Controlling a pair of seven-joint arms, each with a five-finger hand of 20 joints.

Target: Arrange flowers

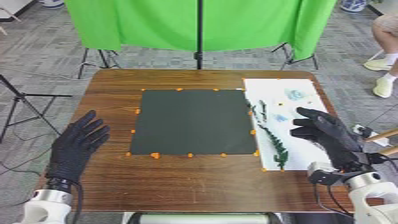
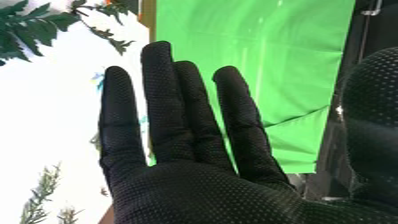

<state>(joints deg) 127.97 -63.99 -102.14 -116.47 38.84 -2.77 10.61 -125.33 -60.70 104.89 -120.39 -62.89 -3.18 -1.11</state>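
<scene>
Leafy greens [image 1: 279,150] on the white sheet [image 1: 300,156], right beside my hand [image 1: 320,131]
So yeah, they're dark and jagged-leafed on skinny stems, plus a wispy, needle-leaved sprig [image 2: 40,195]. My right fingers are straight and loosely apart in dotted black fabric, left hand's [image 1: 73,150] open too, table's [image 1: 204,185] brown wood grain.

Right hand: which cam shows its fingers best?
Right wrist view. It has the right hand up close, with the palm large and the fingers straight and easy to tell apart. The head view has it smaller, with its arm, over the right part of the white sheet.
</scene>
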